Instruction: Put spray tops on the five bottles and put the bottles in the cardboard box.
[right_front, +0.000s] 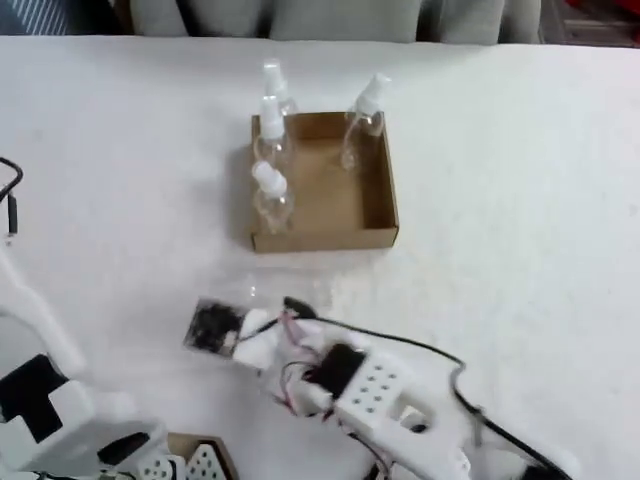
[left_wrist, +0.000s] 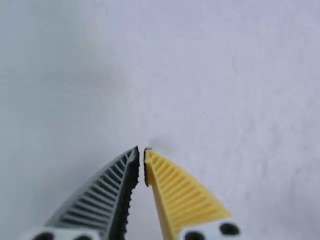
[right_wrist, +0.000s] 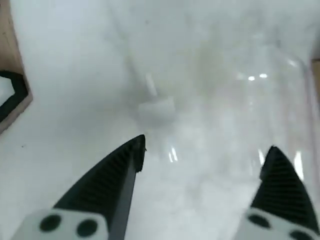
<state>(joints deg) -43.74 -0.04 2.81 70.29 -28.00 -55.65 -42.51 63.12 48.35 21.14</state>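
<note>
1. Your right gripper (right_wrist: 205, 150) is spread wide, close to a clear bottle (contact unclear).
2. Your left gripper (left_wrist: 141, 150) is pressed together, holding nothing, above the white table (left_wrist: 225, 75).
3. The cardboard box (right_front: 320, 240) sits at upper centre of the high view. Spray-topped bottles line its left wall: front bottle (right_front: 271, 198), middle bottle (right_front: 272, 135), rear bottle (right_front: 274, 85). A fourth bottle (right_front: 362, 125) leans at its far right corner.

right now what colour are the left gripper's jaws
On the left gripper, one is grey and the other yellow; the left wrist view shows it best.
</note>
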